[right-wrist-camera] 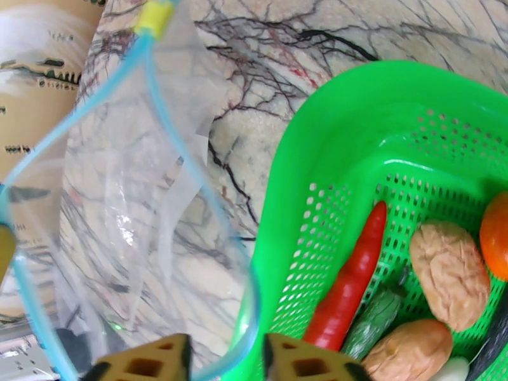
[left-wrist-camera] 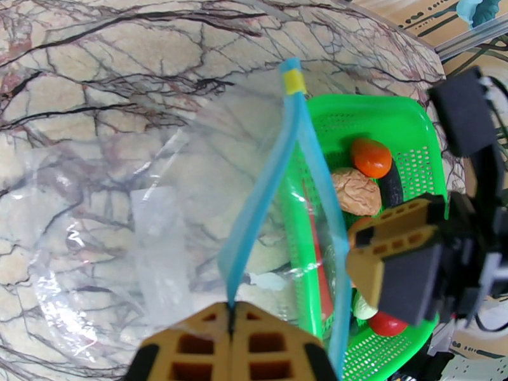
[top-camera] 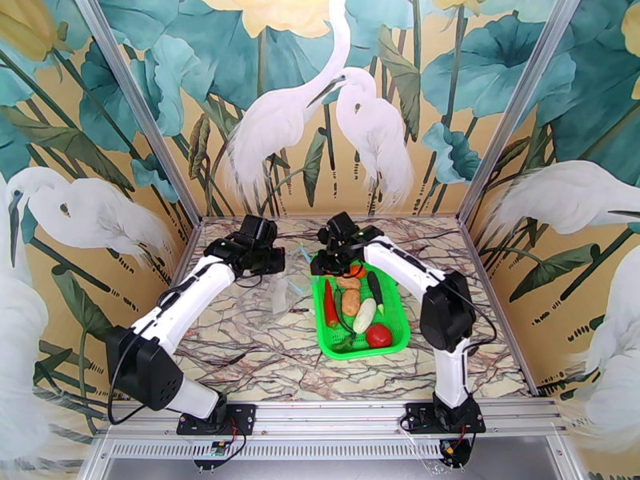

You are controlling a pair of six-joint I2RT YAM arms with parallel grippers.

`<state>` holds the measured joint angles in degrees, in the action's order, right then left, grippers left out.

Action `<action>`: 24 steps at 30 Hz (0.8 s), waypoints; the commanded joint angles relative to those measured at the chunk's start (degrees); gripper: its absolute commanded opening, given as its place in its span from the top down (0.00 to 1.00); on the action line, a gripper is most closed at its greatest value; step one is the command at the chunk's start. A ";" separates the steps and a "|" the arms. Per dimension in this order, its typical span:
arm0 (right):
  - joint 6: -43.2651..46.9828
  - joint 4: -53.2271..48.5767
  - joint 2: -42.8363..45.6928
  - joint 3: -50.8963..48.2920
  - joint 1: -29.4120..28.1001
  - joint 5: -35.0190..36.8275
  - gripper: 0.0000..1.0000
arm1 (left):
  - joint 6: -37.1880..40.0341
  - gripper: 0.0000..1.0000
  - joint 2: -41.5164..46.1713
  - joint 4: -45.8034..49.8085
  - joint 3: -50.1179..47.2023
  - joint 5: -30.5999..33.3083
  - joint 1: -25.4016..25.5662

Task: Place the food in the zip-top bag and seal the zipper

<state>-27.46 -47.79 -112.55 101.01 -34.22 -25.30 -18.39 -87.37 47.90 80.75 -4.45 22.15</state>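
The clear zip-top bag (left-wrist-camera: 127,204) hangs open-mouthed over the marble, left of the green basket. My left gripper (left-wrist-camera: 232,341) is shut on its light blue zipper (left-wrist-camera: 273,179), near the middle of one side of the mouth. My right gripper (right-wrist-camera: 225,360) is open, and the far lip of the zipper (right-wrist-camera: 251,306) passes loosely between its fingers. The food lies in the basket: red chili (right-wrist-camera: 349,280), tan potatoes (right-wrist-camera: 449,274), a small orange (right-wrist-camera: 496,236), a white radish (top-camera: 364,316), a dark eggplant (top-camera: 374,288) and a red tomato (top-camera: 378,335). From above, the grippers (top-camera: 276,262) (top-camera: 324,262) are apart, on either side of the bag's mouth.
The green mesh basket (top-camera: 400,334) sits right of centre on the marble table (top-camera: 240,346), its left rim (right-wrist-camera: 286,204) touching the bag's mouth. A yellow slider (left-wrist-camera: 293,80) sits at the zipper's far end. Painted walls close the table on three sides.
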 commanded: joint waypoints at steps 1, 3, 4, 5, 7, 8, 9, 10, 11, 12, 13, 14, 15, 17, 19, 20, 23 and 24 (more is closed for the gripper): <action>-0.82 1.38 6.50 -1.76 0.90 2.38 0.44 | 0.66 1.00 -0.88 -1.32 2.00 -1.87 0.25; -0.93 1.13 9.13 -4.12 1.54 5.20 0.40 | 0.82 1.00 -1.11 -1.56 2.07 -2.44 0.27; -0.88 0.56 10.14 -5.18 1.82 7.12 0.38 | 0.91 1.00 -1.14 -1.68 2.10 -2.66 0.26; -0.70 -0.73 10.69 -5.91 2.02 9.78 0.36 | 1.11 1.00 -1.17 -1.93 2.09 -2.94 0.33; -0.47 -3.83 10.95 -6.99 2.26 14.88 0.35 | 1.72 1.00 -0.97 -2.48 1.79 -3.22 0.67; -0.54 -5.45 10.70 -7.70 2.48 17.33 0.35 | 2.16 1.00 -0.73 -2.87 1.46 -3.05 1.02; -0.72 -6.59 10.58 -8.36 2.55 18.95 0.34 | 2.37 1.00 -0.49 -3.13 1.13 -2.82 1.27; -0.96 -7.49 10.45 -9.22 2.57 20.44 0.33 | 2.64 1.00 -0.37 -3.42 0.84 -2.89 1.48; -1.21 -7.96 10.47 -10.40 2.57 21.44 0.33 | 2.87 1.00 -0.13 -3.72 0.45 -2.85 1.70; -1.60 -8.02 10.44 -11.48 2.58 21.84 0.32 | 2.99 1.00 0.16 -4.09 0.01 -2.85 1.80; -2.10 -8.02 10.31 -12.64 2.58 22.27 0.32 | 3.06 1.00 0.40 -4.53 -0.57 -2.90 1.93; -2.58 -8.02 10.07 -13.63 2.55 22.22 0.32 | 3.05 1.00 0.68 -4.91 -0.99 -3.00 1.94; -2.99 -8.15 9.75 -14.15 2.50 22.17 0.31 | 3.03 1.00 0.80 -5.05 -1.45 -3.11 2.01; -3.93 -8.07 8.82 -15.41 2.45 21.80 0.31 | 3.01 1.00 1.16 -5.42 -2.06 -3.57 1.94; -4.70 -7.23 8.21 -16.63 2.48 21.53 0.31 | 3.01 1.00 1.64 -5.74 -2.70 -3.92 2.03; -5.00 -6.77 7.85 -17.27 2.44 21.28 0.30 | 2.99 1.00 1.98 -6.01 -2.98 -3.97 2.10; -5.39 -5.62 6.28 -18.47 2.40 20.42 0.29 | 2.67 1.00 2.69 -6.58 -3.82 -4.01 2.20; -5.41 -5.40 5.72 -18.68 2.39 20.21 0.29 | 2.58 1.00 2.83 -6.68 -4.00 -3.90 2.24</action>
<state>-31.35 -54.28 -105.34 83.35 -31.46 -5.34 -16.45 -86.96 42.94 77.52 -7.27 24.03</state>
